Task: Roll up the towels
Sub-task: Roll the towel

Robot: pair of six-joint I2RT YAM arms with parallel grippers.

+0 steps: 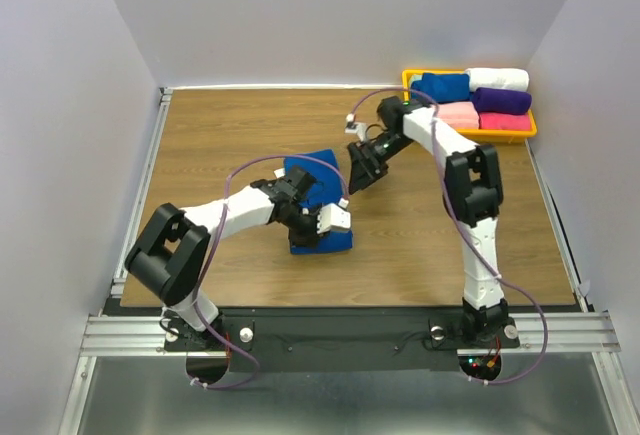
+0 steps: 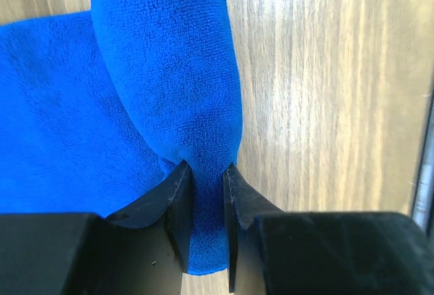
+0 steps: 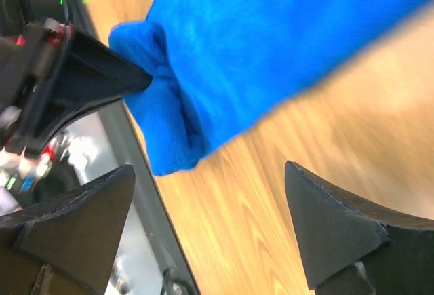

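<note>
Blue towel: a blue towel (image 1: pixel 322 241) lies on the wooden surface (image 1: pixel 220 135), near the middle and a little towards the left arm, partly bunched up rather than flat.
Left fingers: the left fingers (image 1: pixel 300 217) are over the towel. In the left wrist view, the left fingers (image 2: pixel 184 203) are closed on a raised fold of the blue towel (image 2: pixel 169 71), with the cloth squeezed between them.
Fold: the pinched fold rises from the grip as a rounded ridge, and the rest of the towel spreads flat to one side of it on the surface (image 2: pixel 325 105).
Right fingers: the right fingers (image 1: pixel 357 173) are just beside the towel's far right edge, clear of the cloth. In the right wrist view, the right fingers (image 3: pixel 325 213) stand wide apart and hold nothing, with the blue towel (image 3: pixel 271 37) beyond them.
Shared view: the right wrist camera also shows one dark finger of the left arm (image 3: pixel 102 78) gripping a bunched corner of the towel.
Second blue towel: a second blue towel (image 1: pixel 440 85) sits in the yellow tray (image 1: pixel 505 134) at the far right corner of the surface.
Tray contents: a white towel (image 1: pixel 498 78), a purple towel (image 1: pixel 502 101) and a pink towel (image 1: pixel 458 115) share the tray, packed close together.
</note>
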